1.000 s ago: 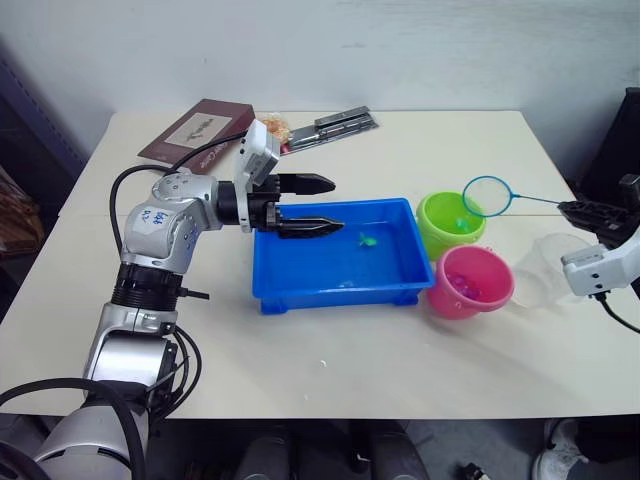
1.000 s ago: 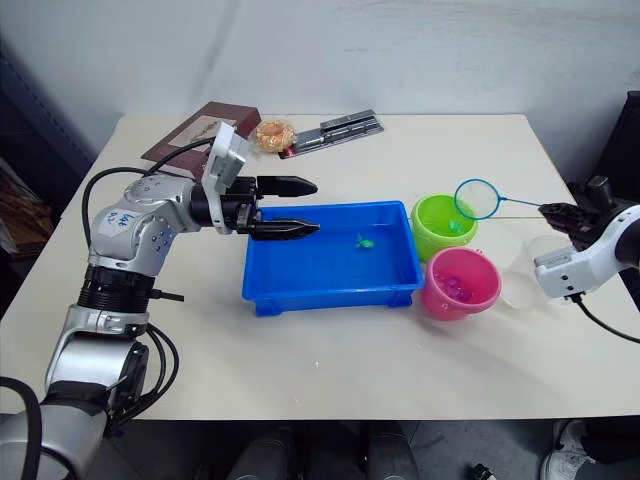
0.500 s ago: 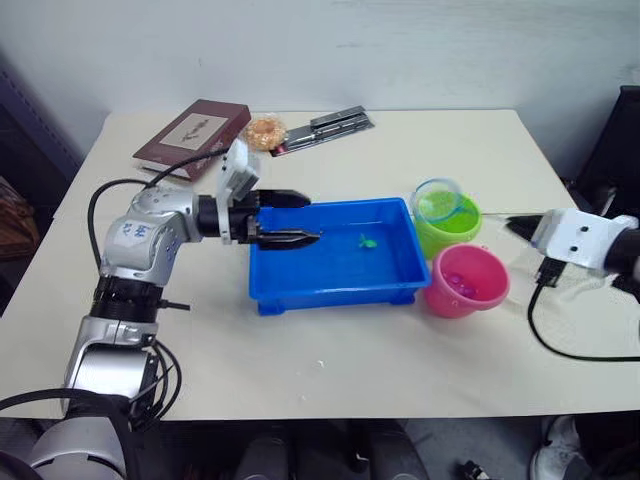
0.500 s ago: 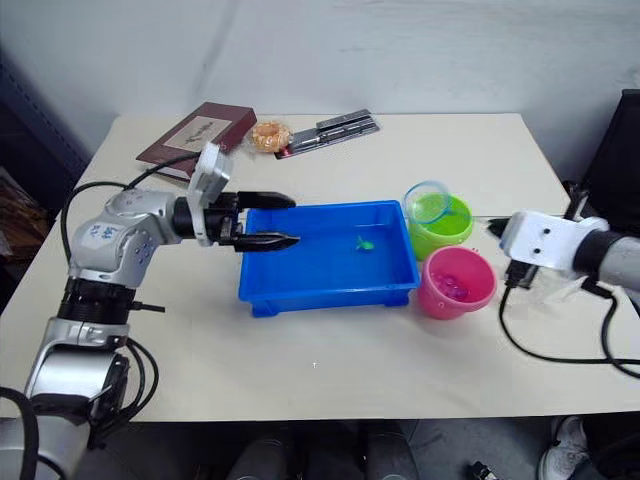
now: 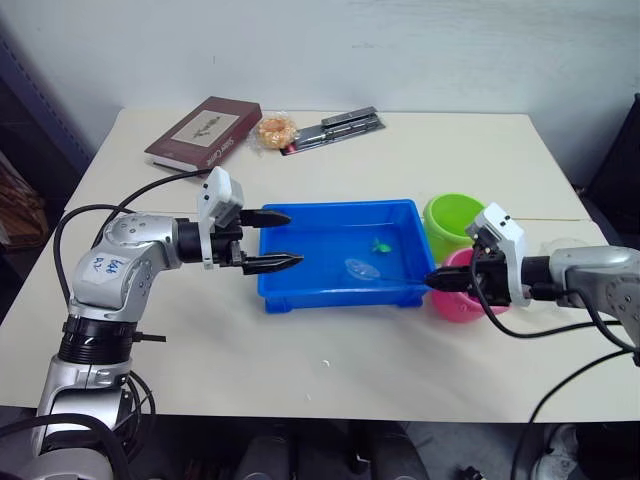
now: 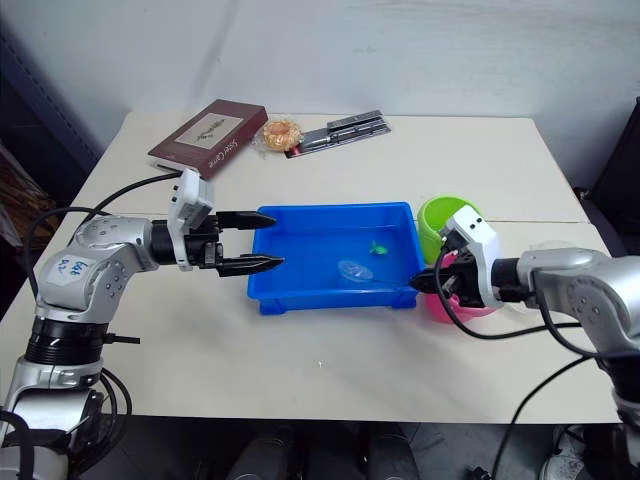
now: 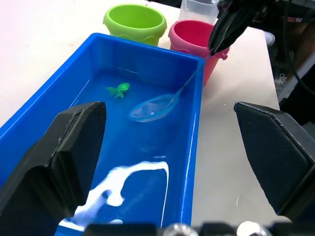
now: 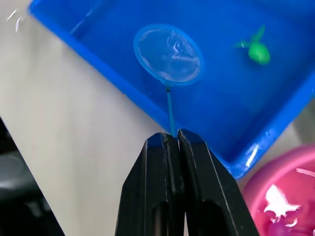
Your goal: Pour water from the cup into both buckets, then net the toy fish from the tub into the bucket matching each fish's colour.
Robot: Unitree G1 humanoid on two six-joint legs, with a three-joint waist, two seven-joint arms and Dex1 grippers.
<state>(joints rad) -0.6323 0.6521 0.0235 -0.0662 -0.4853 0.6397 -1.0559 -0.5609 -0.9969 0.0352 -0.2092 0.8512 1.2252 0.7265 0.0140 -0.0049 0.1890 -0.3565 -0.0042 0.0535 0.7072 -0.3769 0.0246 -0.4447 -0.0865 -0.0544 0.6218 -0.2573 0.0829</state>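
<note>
The right gripper [image 8: 171, 142] is clenching the thin stem of a small round net [image 8: 169, 54], whose translucent hoop is lying in the glossy blue rectangular tub [image 5: 300, 290] near the middle of the desk [image 5: 300, 380]. A tiny green toy fish [image 8: 258, 50] is sitting just beside the hoop. The left gripper [image 5: 275, 240] is hanging released at the tub's left rim. The smooth round lime bucket [image 5: 450, 215] and pink bucket [image 5: 460, 305] are standing toward the desk's right edge.

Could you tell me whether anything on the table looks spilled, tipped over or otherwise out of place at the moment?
Nothing stands out. The tub sits flat with one green fish in it, the green bucket and pink bucket stand upright beside it, and the right gripper holds the net in the tub. No spill is visible on the table.
</note>
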